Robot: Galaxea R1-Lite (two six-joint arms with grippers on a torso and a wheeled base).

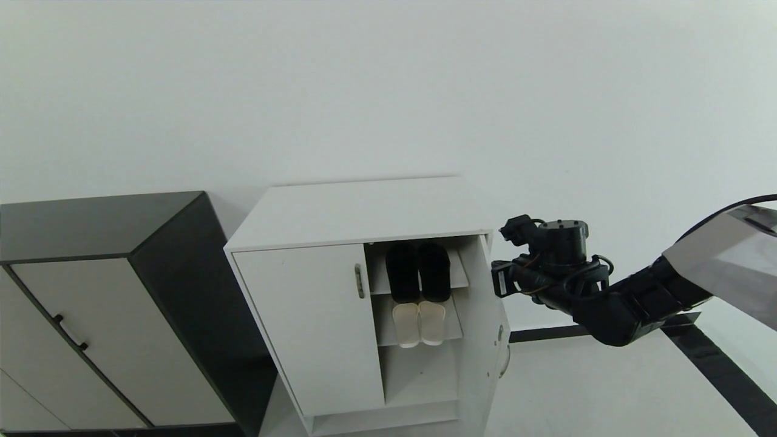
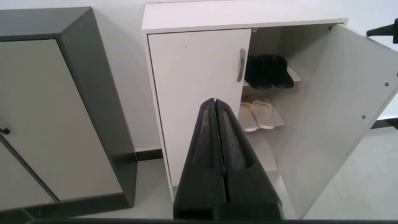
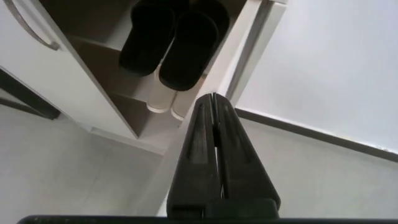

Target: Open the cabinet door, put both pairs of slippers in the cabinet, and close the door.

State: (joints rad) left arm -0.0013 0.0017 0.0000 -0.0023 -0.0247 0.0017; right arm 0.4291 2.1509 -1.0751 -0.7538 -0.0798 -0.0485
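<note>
Both pairs of slippers are inside the white cabinet (image 1: pixel 364 209). The black slippers (image 1: pixel 419 271) lie side by side on the upper shelf (image 1: pixel 460 273). The pale slippers (image 1: pixel 419 323) lie side by side on the shelf below (image 1: pixel 452 325), directly under the black pair. In both pairs the two slippers touch along their inner edges.

The cabinet's right-hand door (image 1: pixel 491 315) is swung wide open, so the head view sees it almost edge-on. The left-hand door (image 1: pixel 309 328) is shut, and a slim upright handle (image 1: pixel 359 280) sits at its inner edge, just beside the open compartment.

The right gripper (image 1: pixel 502 280) hangs on the outer side of the open door, near its upper part. In the right wrist view its fingers (image 3: pixel 202 124) are pressed together with nothing between them. Their tips lie across the door's edge, with the black slippers (image 3: pixel 171 40) beyond them. Whether the fingers touch the door cannot be told.

The left gripper (image 2: pixel 215 102) is held back in front of the cabinet, facing the shut door (image 2: pixel 199 81), and its fingers (image 2: pixel 205 137) are also together and hold nothing.

A dark cabinet (image 1: pixel 170 285) with pale doors stands just beside the white one, on the robot's left. Both cabinets stand on a light floor (image 1: pixel 607 388) against a plain wall (image 1: pixel 388 91), and a black strip (image 1: pixel 546 332) runs along the wall's foot.
</note>
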